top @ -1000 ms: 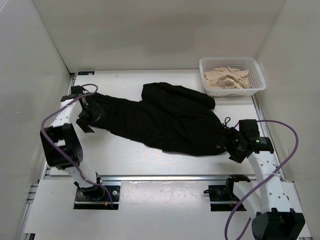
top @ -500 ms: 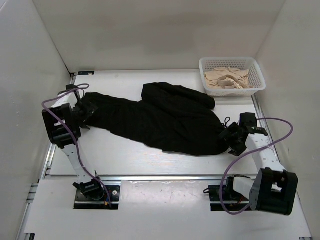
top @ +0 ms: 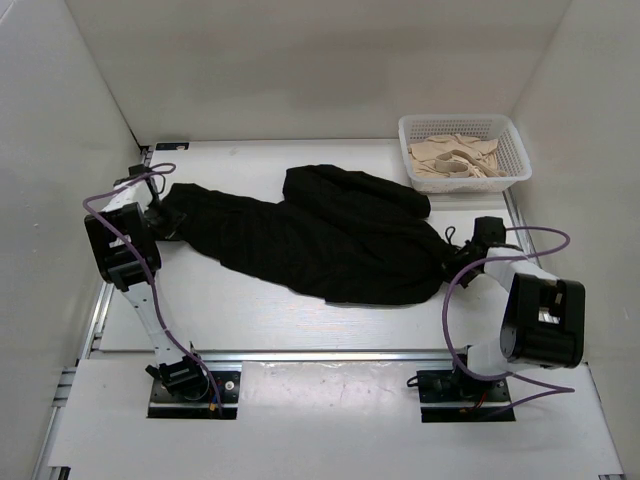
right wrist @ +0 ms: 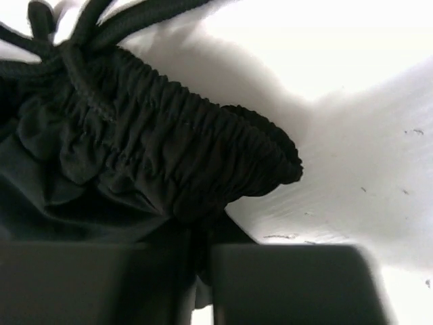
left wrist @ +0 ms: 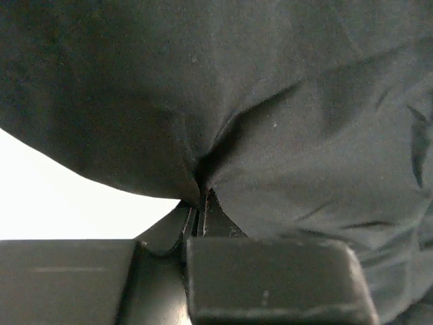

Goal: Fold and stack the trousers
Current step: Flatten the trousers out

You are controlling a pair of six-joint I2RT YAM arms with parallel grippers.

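After both pairs had stood released a second earlier, the left fingers (left wrist: 215, 223) clenched the leg end (top: 178, 200) of the trousers (top: 320, 240) at frame left, the right fingers (right wrist: 284, 284) the waistband (right wrist: 203, 156) at right. The trousers lay spread mid-worktop (top: 250, 310), so the fold looked ready to begin.

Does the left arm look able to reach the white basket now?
Probably not: the left gripper is shut on the trousers at the left edge; the basket sits far right.
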